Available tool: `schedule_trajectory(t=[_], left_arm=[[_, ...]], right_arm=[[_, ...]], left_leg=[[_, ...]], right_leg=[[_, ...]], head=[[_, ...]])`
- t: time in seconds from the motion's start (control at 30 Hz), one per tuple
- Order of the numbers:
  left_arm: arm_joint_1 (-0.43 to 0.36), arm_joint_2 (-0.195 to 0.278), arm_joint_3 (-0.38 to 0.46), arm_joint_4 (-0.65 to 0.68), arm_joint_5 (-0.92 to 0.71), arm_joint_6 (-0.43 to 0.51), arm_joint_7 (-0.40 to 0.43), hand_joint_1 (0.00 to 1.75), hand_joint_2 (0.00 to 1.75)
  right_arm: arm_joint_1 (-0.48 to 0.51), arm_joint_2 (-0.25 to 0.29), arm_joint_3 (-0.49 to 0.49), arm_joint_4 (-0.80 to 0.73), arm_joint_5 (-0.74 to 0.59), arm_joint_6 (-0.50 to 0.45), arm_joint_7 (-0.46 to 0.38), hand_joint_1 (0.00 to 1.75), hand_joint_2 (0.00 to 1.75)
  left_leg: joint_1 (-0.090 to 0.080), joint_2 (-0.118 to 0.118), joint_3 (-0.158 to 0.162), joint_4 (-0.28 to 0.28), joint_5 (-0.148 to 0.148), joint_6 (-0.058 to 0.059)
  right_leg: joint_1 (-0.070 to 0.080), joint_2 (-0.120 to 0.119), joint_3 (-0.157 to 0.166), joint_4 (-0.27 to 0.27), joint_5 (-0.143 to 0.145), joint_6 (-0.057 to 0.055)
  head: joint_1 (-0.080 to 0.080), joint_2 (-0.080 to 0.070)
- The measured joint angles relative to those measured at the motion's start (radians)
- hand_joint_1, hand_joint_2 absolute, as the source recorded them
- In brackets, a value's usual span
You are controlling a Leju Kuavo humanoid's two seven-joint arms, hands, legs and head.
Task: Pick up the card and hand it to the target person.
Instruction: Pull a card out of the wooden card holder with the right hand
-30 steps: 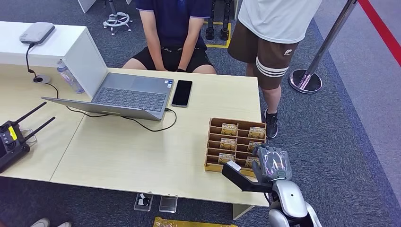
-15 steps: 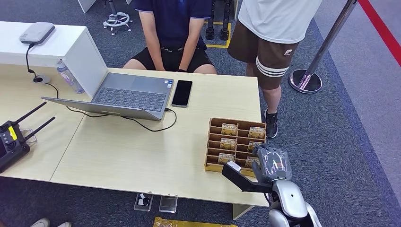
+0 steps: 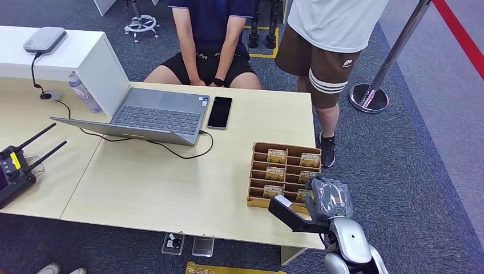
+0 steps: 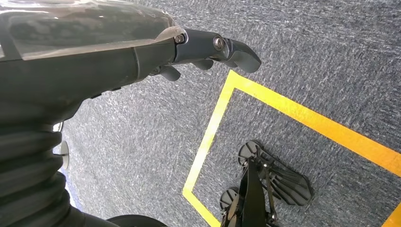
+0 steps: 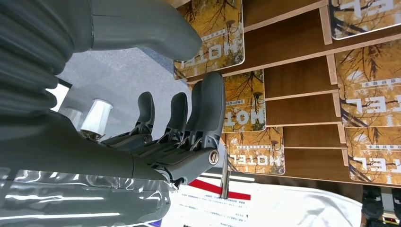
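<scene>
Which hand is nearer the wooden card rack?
Right. The right hand hovers at the wooden card rack, at its near right corner; the left hand hangs over carpet.

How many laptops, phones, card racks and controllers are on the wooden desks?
Laptop: 1
Phone: 1
Card rack: 1
Controller: 1
Total: 4

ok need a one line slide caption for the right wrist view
Right hand, fingers apart and holding nothing, poised beside the hotel cards standing in the wooden card rack.
</scene>
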Motion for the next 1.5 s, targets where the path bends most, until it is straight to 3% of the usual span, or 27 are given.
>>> schedule_trajectory(t=[0.13, 0.43, 0.67, 1.1, 1.2, 1.23, 1.33, 1.5], left_arm=[[0.000, 0.000, 0.005, 0.000, 0.000, 0.000, 0.001, 0.00, 1.75], [0.000, 0.000, 0.006, 0.000, 0.000, 0.000, 0.000, 0.00, 1.75], [0.000, 0.000, 0.007, 0.000, 0.000, 0.001, 0.000, 0.00, 1.75], [0.000, 0.001, 0.008, 0.000, -0.005, -0.004, -0.002, 0.00, 1.75], [0.000, 0.002, 0.008, 0.000, -0.002, -0.031, -0.008, 0.00, 0.44], [0.000, 0.003, 0.009, 0.000, 0.002, -0.046, -0.011, 0.00, 0.44], [0.000, 0.007, 0.017, 0.000, 0.025, -0.112, -0.023, 0.00, 1.75], [0.000, 0.016, 0.035, 0.000, 0.056, -0.209, -0.033, 0.00, 1.75]], right_arm=[[0.000, 0.000, 0.000, 0.004, -0.001, 0.001, -0.001, 0.93, 1.75], [0.000, 0.000, 0.000, 0.007, -0.001, 0.002, -0.001, 1.05, 1.75], [-0.001, 0.000, 0.000, 0.009, -0.001, 0.002, -0.002, 1.35, 1.75], [-0.005, 0.000, -0.001, 0.013, -0.001, 0.003, -0.003, 1.38, 1.75], [-0.003, 0.000, -0.005, 0.013, -0.001, 0.003, -0.004, 1.39, 1.75], [-0.002, 0.000, -0.006, 0.013, -0.001, 0.003, -0.004, 1.39, 1.75], [0.003, 0.000, -0.011, 0.010, -0.001, 0.002, -0.004, 1.40, 1.75], [0.018, 0.000, -0.023, -0.002, 0.002, 0.003, -0.005, 1.41, 1.75]], left_leg=[[0.000, 0.000, 0.000, 0.000, 0.000, 0.000], [0.000, 0.000, 0.000, 0.000, 0.000, 0.000], [0.000, 0.000, 0.000, 0.000, 0.000, 0.000], [0.000, 0.000, 0.000, 0.000, 0.000, 0.000], [0.000, 0.000, 0.000, 0.000, 0.000, 0.000], [0.000, 0.000, 0.001, 0.000, 0.000, 0.000], [0.000, 0.000, 0.001, 0.000, 0.000, 0.000], [0.000, 0.000, 0.001, 0.000, 0.000, 0.000]], right_leg=[[0.000, 0.000, 0.000, 0.000, 0.000, 0.000], [0.000, 0.000, 0.000, 0.000, 0.000, 0.000], [0.000, 0.000, 0.000, 0.000, 0.000, 0.000], [0.000, 0.000, 0.000, 0.000, 0.000, 0.000], [0.000, 0.000, 0.000, 0.000, 0.000, 0.000], [0.000, 0.000, 0.000, 0.000, 0.000, 0.000], [0.000, 0.000, 0.000, 0.000, 0.000, 0.000], [0.000, 0.000, 0.000, 0.000, 0.000, 0.000]], head=[[0.000, 0.000], [0.000, 0.000], [0.000, 0.000], [0.000, 0.000], [0.000, 0.000], [0.000, 0.000], [0.000, 0.000], [0.000, 0.000]])
